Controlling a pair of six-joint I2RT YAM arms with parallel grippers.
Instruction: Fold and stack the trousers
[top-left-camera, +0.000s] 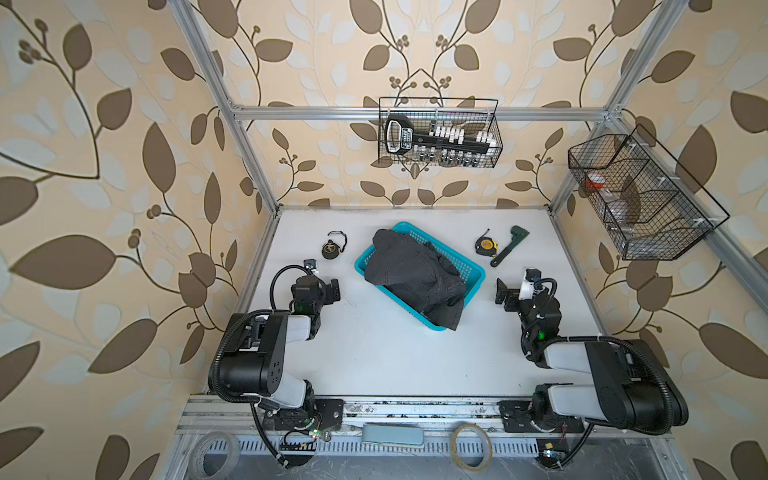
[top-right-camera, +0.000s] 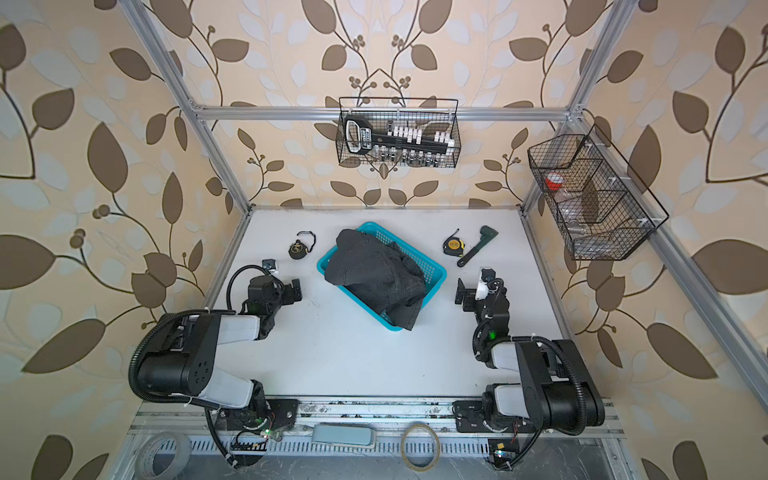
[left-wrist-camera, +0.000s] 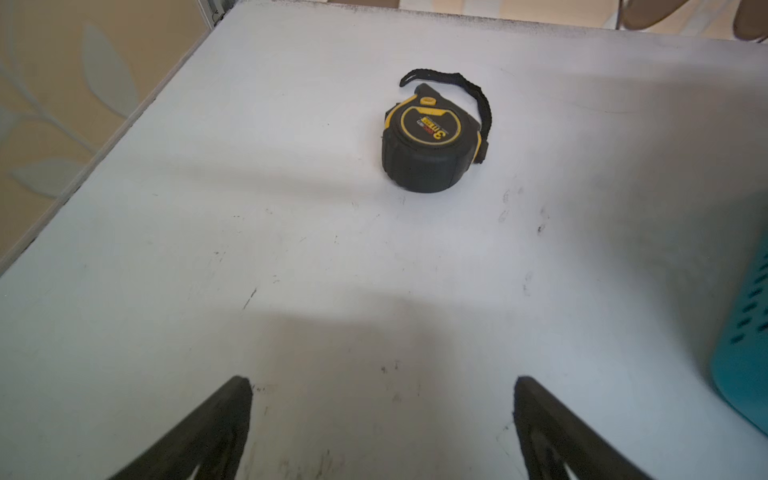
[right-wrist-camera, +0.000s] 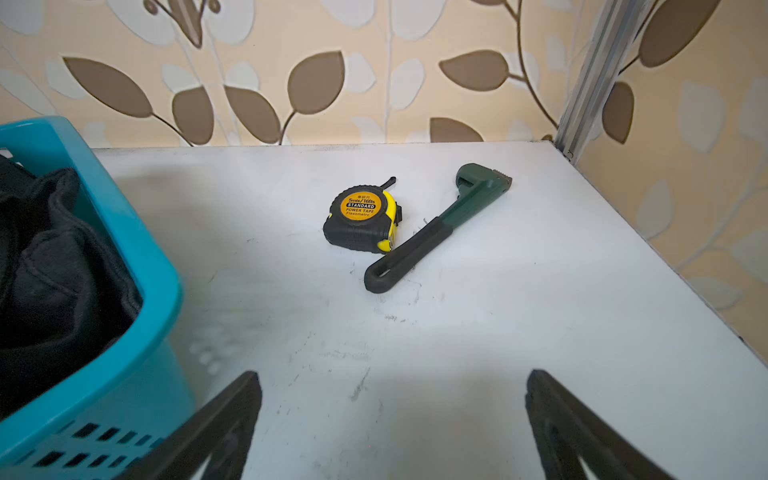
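The dark charcoal trousers (top-left-camera: 411, 274) (top-right-camera: 374, 274) lie bunched in the teal basket (top-left-camera: 471, 268) (top-right-camera: 434, 266) at mid table, one end spilling over its near corner. In the right wrist view the trousers (right-wrist-camera: 50, 257) sit inside the basket's rim (right-wrist-camera: 137, 249). My left gripper (top-left-camera: 316, 291) (top-right-camera: 278, 293) (left-wrist-camera: 382, 380) is open over bare table left of the basket. On the basket's other side my right gripper (top-left-camera: 517, 293) (top-right-camera: 478, 295) (right-wrist-camera: 394, 373) is open too. Neither touches the cloth.
A black tape measure (top-left-camera: 331, 249) (left-wrist-camera: 432, 141) lies beyond the left gripper. A yellow tape measure (top-left-camera: 486, 245) (right-wrist-camera: 361, 220) and a green wrench (top-left-camera: 509, 245) (right-wrist-camera: 436, 228) lie beyond the right one. Wire baskets hang on the back rail (top-left-camera: 440, 133) and at the right (top-left-camera: 644, 199).
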